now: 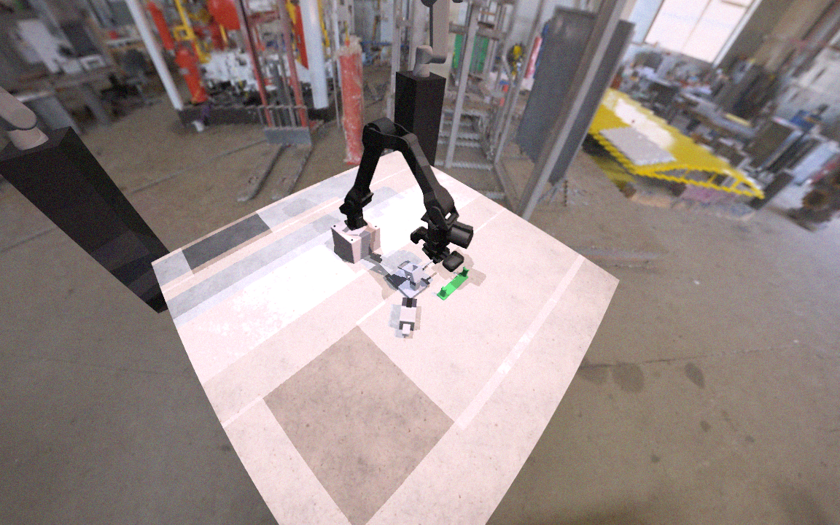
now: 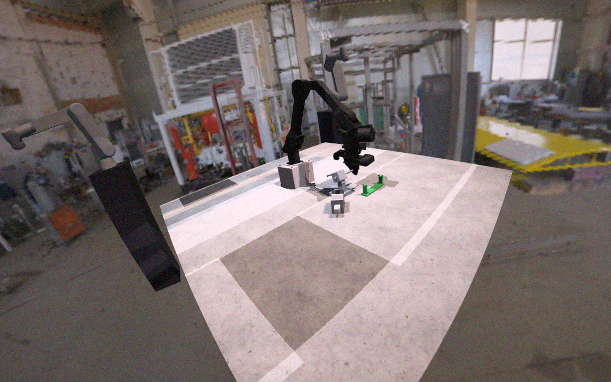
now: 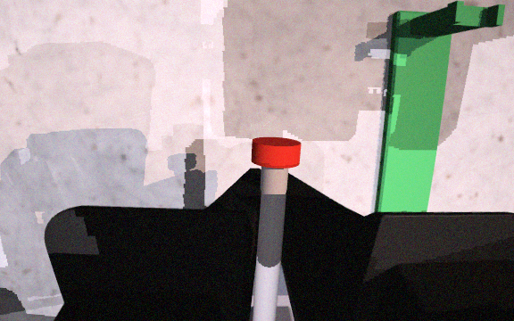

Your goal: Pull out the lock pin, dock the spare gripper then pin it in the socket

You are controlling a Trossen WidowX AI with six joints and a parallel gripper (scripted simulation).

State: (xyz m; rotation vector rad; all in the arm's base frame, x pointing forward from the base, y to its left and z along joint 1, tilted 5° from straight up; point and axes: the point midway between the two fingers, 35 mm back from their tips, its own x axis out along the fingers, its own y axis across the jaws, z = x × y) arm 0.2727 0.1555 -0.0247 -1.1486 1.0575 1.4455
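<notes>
My gripper [image 3: 265, 179] [image 1: 447, 262] [image 2: 356, 166] is shut on the lock pin [image 3: 271, 223], a grey shaft with a red cap [image 3: 276, 152] that sticks out past the fingertips. The pin's other end is hidden behind the fingers, so I cannot tell whether it still sits in the socket. The grey mount with the socket [image 1: 406, 277] [image 2: 337, 179] stands just left of the gripper. The spare gripper [image 1: 405, 319] [image 2: 337, 206] lies on the table in front of the mount.
A green stand [image 3: 413, 116] [image 1: 453, 285] [image 2: 372, 188] lies just right of the gripper. The arm's base block [image 1: 354, 243] [image 2: 293, 175] stands behind the mount. Black pedestals carrying grey robot arms stand at the table's left edge and at the back [image 1: 419, 111].
</notes>
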